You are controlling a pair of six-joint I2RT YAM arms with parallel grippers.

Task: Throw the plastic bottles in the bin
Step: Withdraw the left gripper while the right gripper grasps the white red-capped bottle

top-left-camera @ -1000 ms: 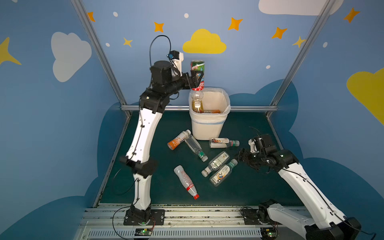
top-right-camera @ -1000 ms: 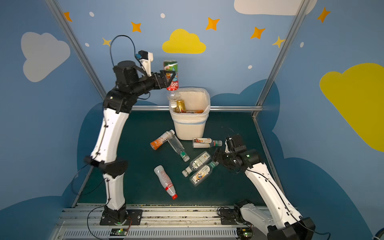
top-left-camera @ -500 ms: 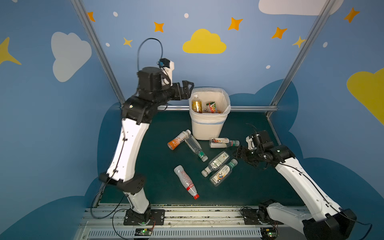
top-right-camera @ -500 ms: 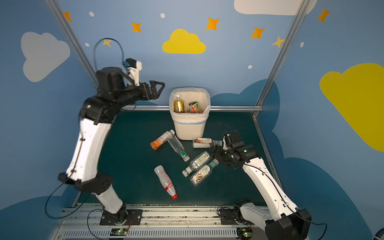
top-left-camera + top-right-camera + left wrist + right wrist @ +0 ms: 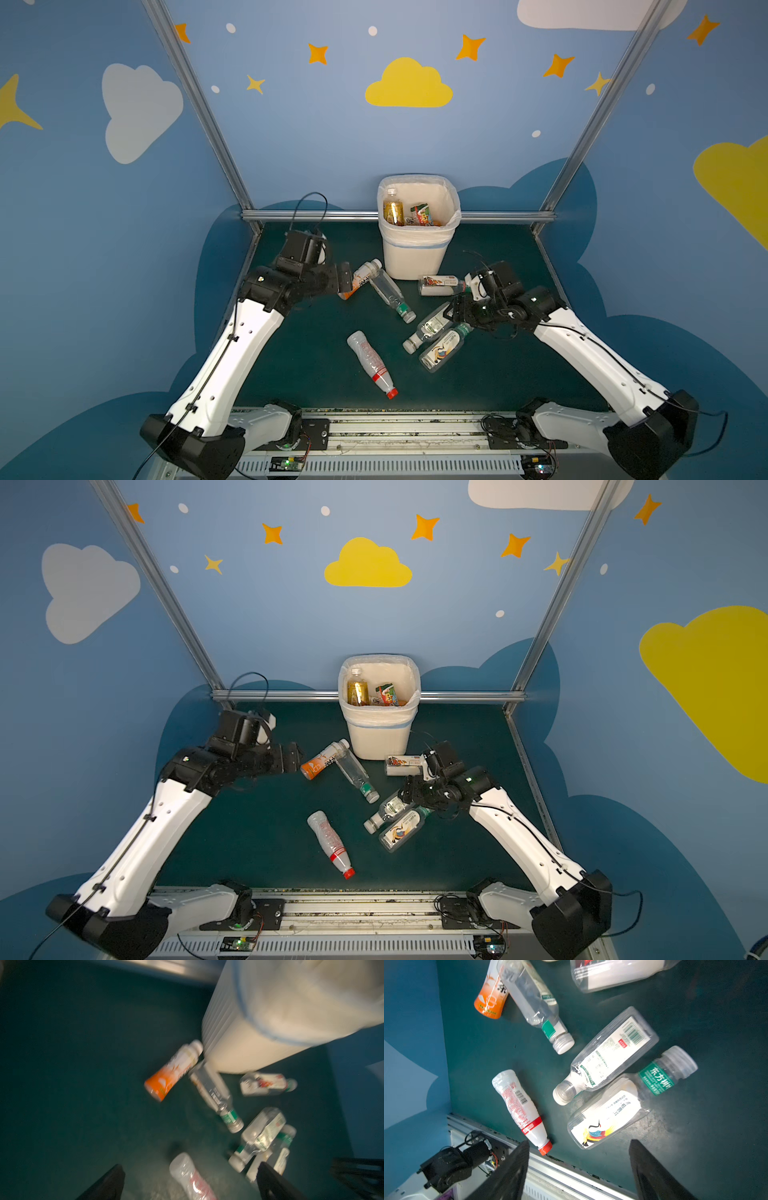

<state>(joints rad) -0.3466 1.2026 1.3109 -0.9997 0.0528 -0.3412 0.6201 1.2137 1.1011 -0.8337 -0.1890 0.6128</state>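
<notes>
- Hovering at centre-left in both top views, the left tool (image 5: pixel 344 277) has its jaws wide apart — empty, near the orange-labelled bottle (image 5: pixel 358 279).
- Right tool (image 5: pixel 452 309), centre-right: jaws apart, nothing between, above a clear white-labelled bottle (image 5: pixel 428 328).
- Six plastic bottles (image 5: pixel 370 365) lie on the tabletop (image 5: pixel 307 353) below the bin (image 5: pixel 411 257) — more show inside it.

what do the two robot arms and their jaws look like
The left arm and right arm match: glossy white shells on the long links, black joint housings and black bases. Thin black cables run along the white shells. Each wrist carries a small white camera block. The jaws are flat, matte black plates.
</notes>
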